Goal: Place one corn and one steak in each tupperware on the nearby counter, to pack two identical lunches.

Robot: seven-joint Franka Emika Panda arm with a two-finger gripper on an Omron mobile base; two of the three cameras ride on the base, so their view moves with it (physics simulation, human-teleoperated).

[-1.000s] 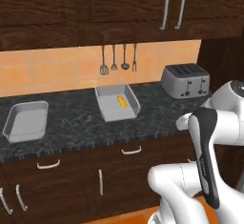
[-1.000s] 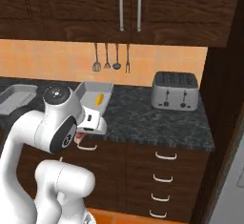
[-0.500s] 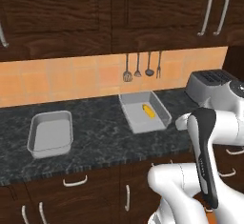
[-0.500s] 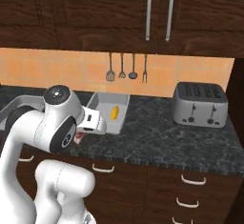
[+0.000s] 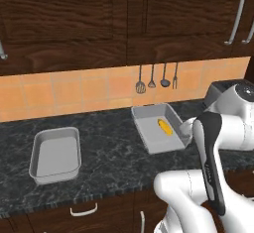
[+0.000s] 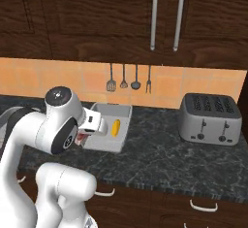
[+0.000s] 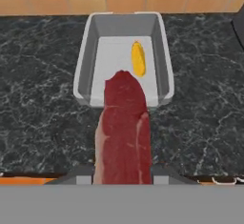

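carrying a steak (image 7: 123, 130) clamped in the fingers (image 7: 122, 173), you're facing the tupperware (image 7: 86, 61) w/ one corn (image 7: 137, 59) already in it. steak's long axis runs straight ahead from the fingers, far tip reaching well past the tray's near rim in hand view; the tray lies dead ahead and below, so the move is fwd then down, i'd judge. corn sits right of centre, leaving bare floor on the left. left base view adds what hand view lacks: a second tupperware (image 5: 55, 153), nothing in it, well apart on the table (image 5: 109, 170). right base view shows a toaster (image 6: 209, 119) on the other side.
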